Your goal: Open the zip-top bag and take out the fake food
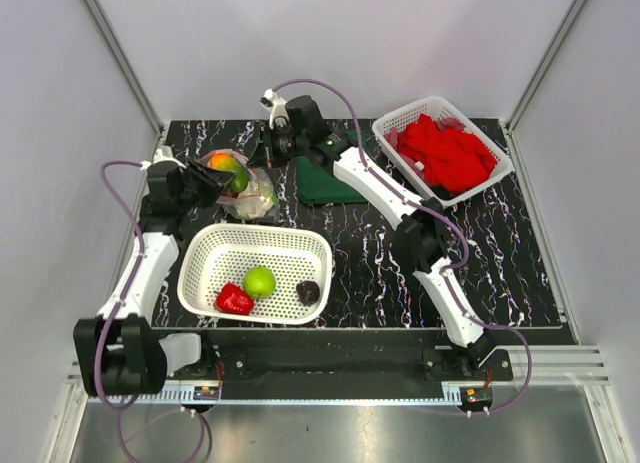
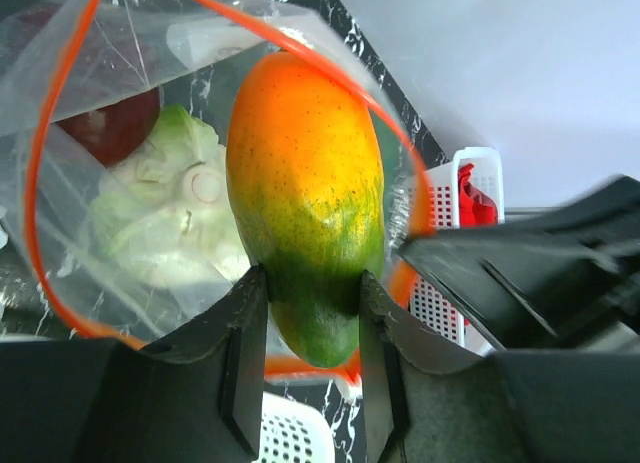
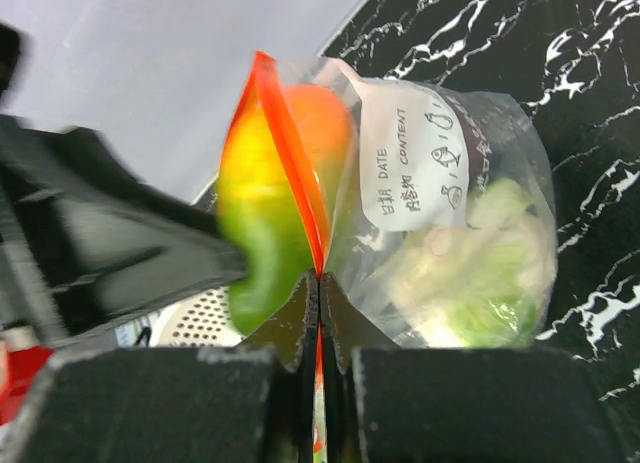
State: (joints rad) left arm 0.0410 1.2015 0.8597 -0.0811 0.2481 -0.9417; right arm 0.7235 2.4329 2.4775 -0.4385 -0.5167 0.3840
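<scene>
left pincer (image 2: 312, 313) clamps the mango (image 2: 300, 173) at the zip-top bag (image 3: 470, 233) mouth; right pincer (image 3: 318, 283) pinches its zip strip (image 3: 285, 143); white basket (image 1: 192, 273) just nearer.

We see bright, even light across all views, with only soft shadows on the table (image 1: 500, 263). Glare streaks the zip-top bag (image 2: 70, 63); in the right wrist view the mango (image 3: 250, 243) smears out of focus.

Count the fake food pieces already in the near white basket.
3: red pepper front left, green apple just behind it, small dark piece to their right. None look hidden.
</scene>
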